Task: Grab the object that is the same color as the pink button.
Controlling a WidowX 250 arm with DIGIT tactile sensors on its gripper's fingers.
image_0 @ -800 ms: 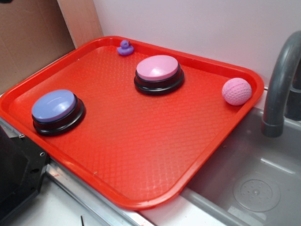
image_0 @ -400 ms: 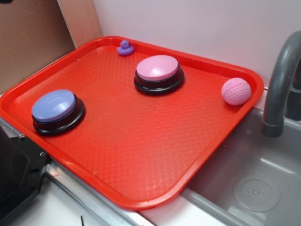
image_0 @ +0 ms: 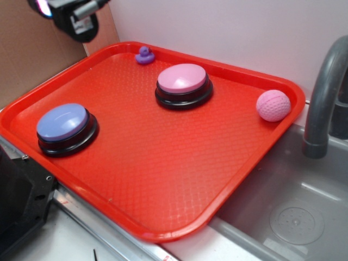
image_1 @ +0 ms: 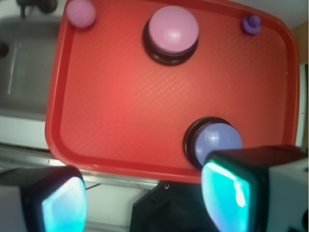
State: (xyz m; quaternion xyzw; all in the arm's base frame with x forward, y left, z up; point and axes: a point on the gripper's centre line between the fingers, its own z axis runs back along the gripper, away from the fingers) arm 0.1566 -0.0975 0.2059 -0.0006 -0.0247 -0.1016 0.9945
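A small dimpled pink ball (image_0: 273,105) rests in the far right corner of the red tray (image_0: 163,163); in the wrist view the ball (image_1: 80,13) is at the top left. The pink button (image_0: 182,85) with a black base stands mid-tray toward the back, and the wrist view has this pink button (image_1: 173,31) near the top. My gripper (image_0: 68,13) hangs high at the upper left, far from the ball. Seen from the wrist, the gripper (image_1: 145,203) is open, with nothing between its teal pads.
A blue-lavender button (image_0: 65,128) sits at the tray's left. A tiny purple duck (image_0: 144,55) stands at the back rim. A grey sink (image_0: 293,206) and faucet (image_0: 323,98) lie right of the tray. A black block (image_0: 19,201) sits at the lower left.
My gripper has come into the exterior view at the upper left. The ball, buttons and duck have not moved.
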